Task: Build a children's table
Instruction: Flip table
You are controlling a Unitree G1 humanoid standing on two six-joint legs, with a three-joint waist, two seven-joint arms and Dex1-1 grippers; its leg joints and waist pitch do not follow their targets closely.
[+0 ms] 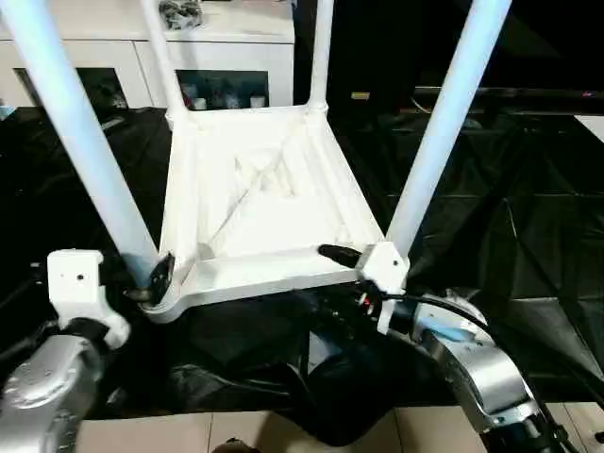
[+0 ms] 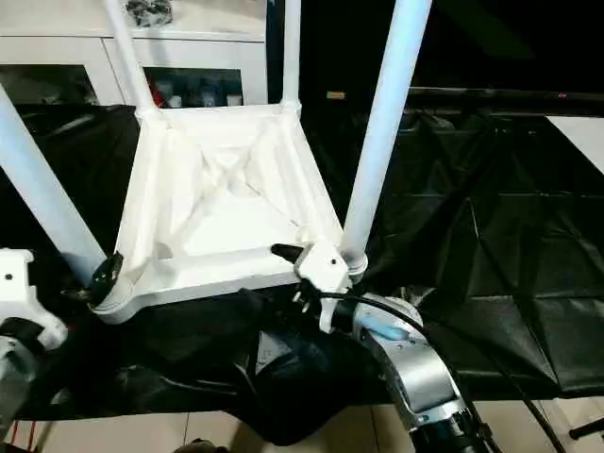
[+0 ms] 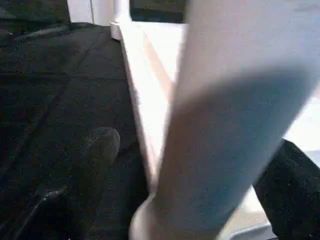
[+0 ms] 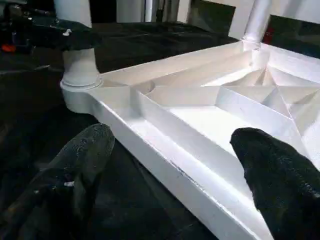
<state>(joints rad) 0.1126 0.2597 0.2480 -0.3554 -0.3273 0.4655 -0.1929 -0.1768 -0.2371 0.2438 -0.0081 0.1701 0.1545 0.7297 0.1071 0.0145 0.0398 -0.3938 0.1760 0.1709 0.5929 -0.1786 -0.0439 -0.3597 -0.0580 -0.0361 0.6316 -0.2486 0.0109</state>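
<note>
The white tabletop [image 1: 274, 203] lies upside down on black cloth, ribbed underside up. Four white legs stand in its corner sockets: near left [image 1: 80, 142], near right [image 1: 444, 123], far left [image 1: 160, 57], far right [image 1: 321, 52]. My left gripper [image 1: 151, 278] sits at the base of the near left leg [image 3: 225, 125], open, one finger [image 3: 95, 150] apart from the tube and the other on its far side. My right gripper [image 4: 180, 160] is open at the near right corner, its fingers [image 4: 85, 155] straddling the tabletop's near rim [image 4: 165, 155].
A white cabinet with glass doors [image 1: 226, 57] stands behind the table. Black cloth [image 1: 491, 189] covers the work surface, bunched up below the near rim. Tiled floor [image 1: 283, 429] shows at the near edge. A dark bar [image 1: 510, 92] runs across the back right.
</note>
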